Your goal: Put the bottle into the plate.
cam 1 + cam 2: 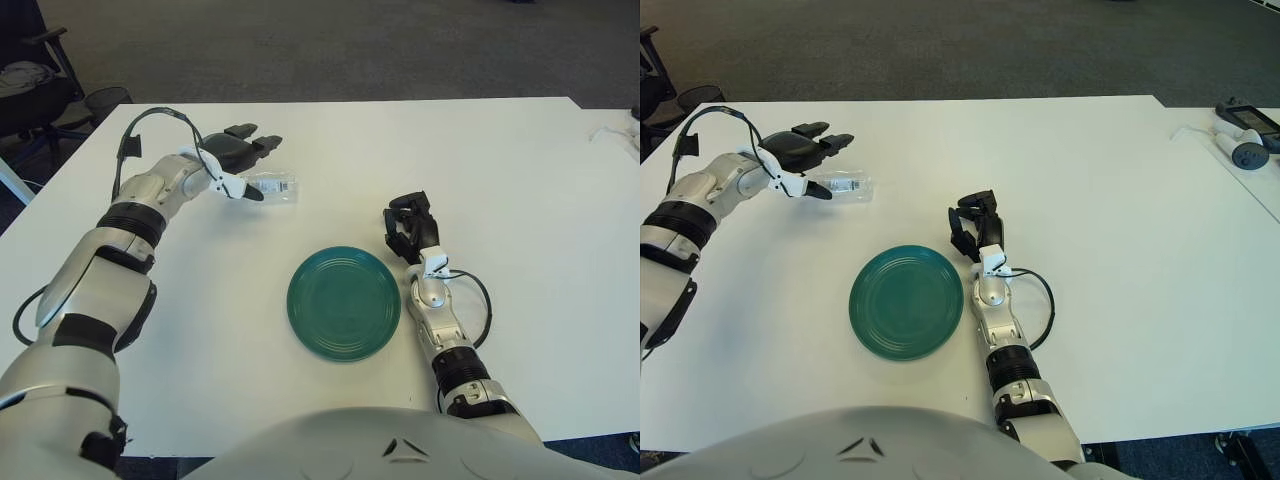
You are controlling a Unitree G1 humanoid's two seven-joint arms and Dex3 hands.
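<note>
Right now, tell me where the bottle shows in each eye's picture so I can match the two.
Left eye view: the bottle lies on its side, upper left of centre, just right of the left hand.
Right eye view: the bottle lies further left, upper left, again beside that hand.
Shared landmark: the green plate, below and to the right of the bottle in both.

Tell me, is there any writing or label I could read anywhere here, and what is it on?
Bottle, lying on the table by the left hand: it has a label with dark marks, too small to read.
Plate: no text.
Right hand: no text.
Nothing can be read.
</note>
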